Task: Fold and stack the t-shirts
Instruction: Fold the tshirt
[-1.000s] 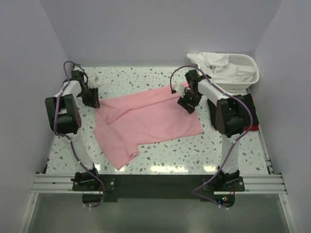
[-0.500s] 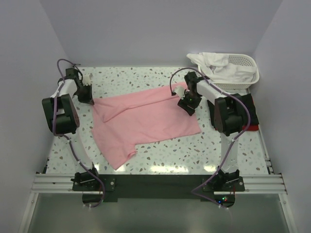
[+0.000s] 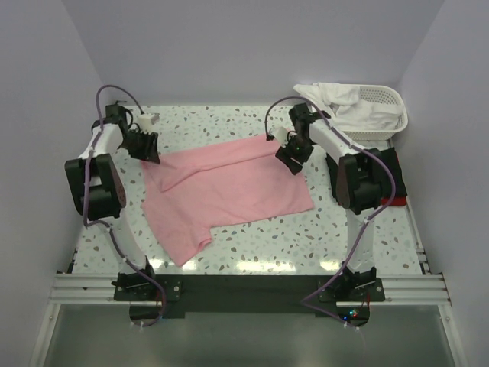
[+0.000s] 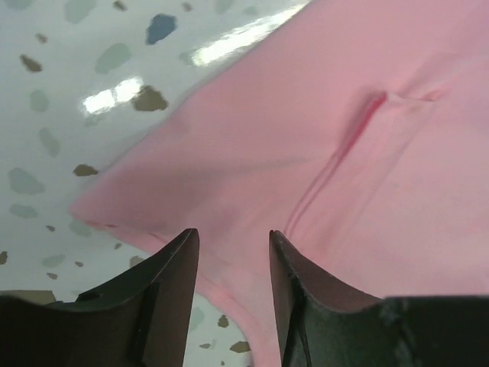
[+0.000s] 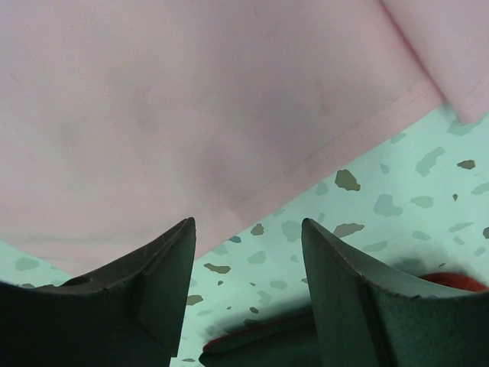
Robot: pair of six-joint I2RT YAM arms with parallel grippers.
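Note:
A light pink t-shirt [image 3: 229, 187] lies spread on the speckled table, one sleeve pointing to the near left. My left gripper [image 3: 151, 157] is open over the shirt's far left corner; in the left wrist view [image 4: 233, 237] its jaws stand apart with pink cloth [image 4: 306, 138] beneath them. My right gripper [image 3: 292, 163] is open over the shirt's far right edge; in the right wrist view [image 5: 248, 225] the hem [image 5: 191, 99] and bare table show between its jaws. White shirts [image 3: 340, 103] are heaped in the basket.
A white lattice basket [image 3: 390, 98] stands at the far right corner. A dark and red item [image 3: 399, 199] lies by the right arm, also in the right wrist view [image 5: 306, 332]; I cannot tell what it is. Walls close in on three sides.
Both grippers have shifted slightly towards the far side of the table. The pink shirt has slid a little to the left. The left gripper has just opened; the right stays open.

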